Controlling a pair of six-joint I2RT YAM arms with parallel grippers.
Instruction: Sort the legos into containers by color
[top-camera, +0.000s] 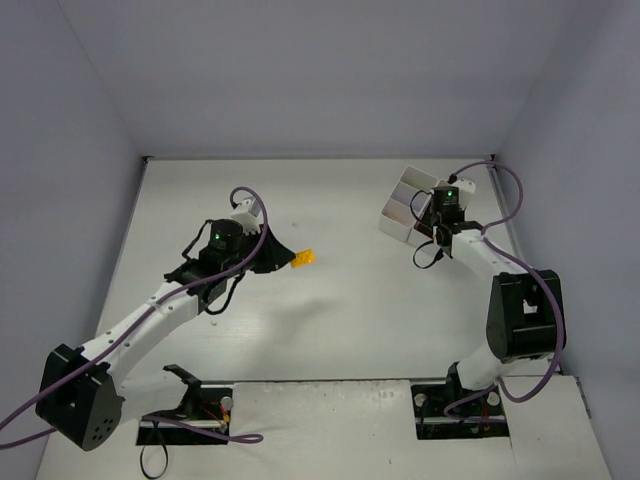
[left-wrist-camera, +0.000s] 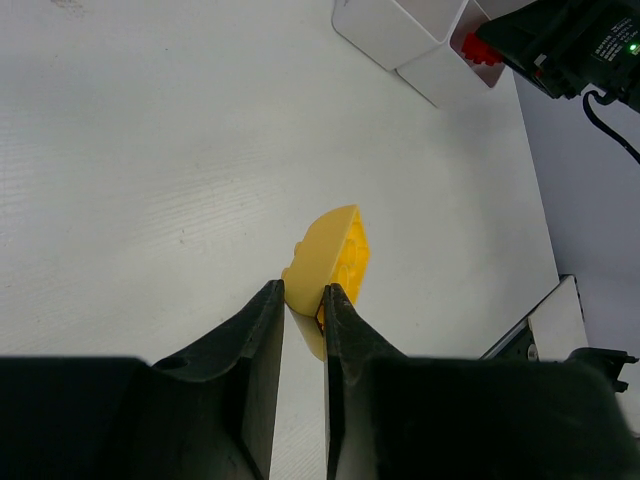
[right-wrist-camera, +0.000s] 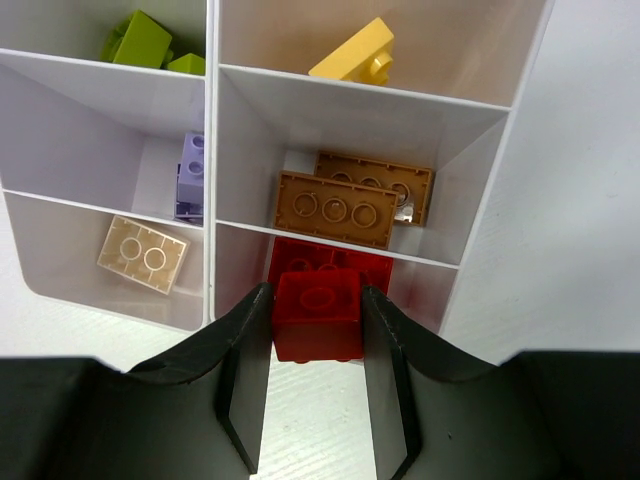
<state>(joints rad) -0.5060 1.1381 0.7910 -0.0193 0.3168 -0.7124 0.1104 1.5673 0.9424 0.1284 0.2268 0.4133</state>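
Between the left jaws, closed tight, sits the near edge of a yellow brick (left-wrist-camera: 335, 255). The rest of it juts out past the tips, and its lower corner is hidden behind the right-hand finger. It doesn't touch the counter (left-wrist-camera: 150, 150). Ahead and to the left of these jaws the counter lies bare. The tray (left-wrist-camera: 395, 35) is well ahead and to the right, cut off by the picture's top edge.

The right jaws clamp a red brick (right-wrist-camera: 318, 313) by its sides, above the tray's near wall. Just beyond and below it, a second red brick (right-wrist-camera: 335, 262) lies mostly covered. Farther ahead, two brown bricks (right-wrist-camera: 350, 200) lie side by side, and then comes a second yellow brick (right-wrist-camera: 355, 60). Left of the jaws lies a pale brick (right-wrist-camera: 143, 253). Beyond it a lavender brick (right-wrist-camera: 192, 175) is half hidden by the divider, and the lime green bricks (right-wrist-camera: 140, 40) are near the picture's top. The tray's outer wall runs close along the right jaw.
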